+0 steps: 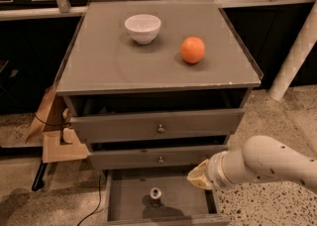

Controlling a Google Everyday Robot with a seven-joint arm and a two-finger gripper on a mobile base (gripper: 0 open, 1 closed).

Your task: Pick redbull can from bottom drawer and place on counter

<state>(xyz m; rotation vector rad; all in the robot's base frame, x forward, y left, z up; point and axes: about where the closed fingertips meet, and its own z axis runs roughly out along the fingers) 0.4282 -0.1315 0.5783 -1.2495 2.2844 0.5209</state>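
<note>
The redbull can [155,195] stands upright on the floor of the open bottom drawer [185,199], near its middle, its silver top facing up. The counter [114,64] is the grey top of the cabinet above. My gripper [196,176] is the pale yellowish end of the white arm [262,165]. It comes in from the right and hangs over the drawer's right rear part, to the right of the can and a little above it, not touching it.
A white bowl [142,28] and an orange [192,50] sit on the counter. Two knobbed drawers [161,129] are above, the top one slightly pulled out. A cardboard box [55,138] stands left of the cabinet, a white pole [296,54] to the right.
</note>
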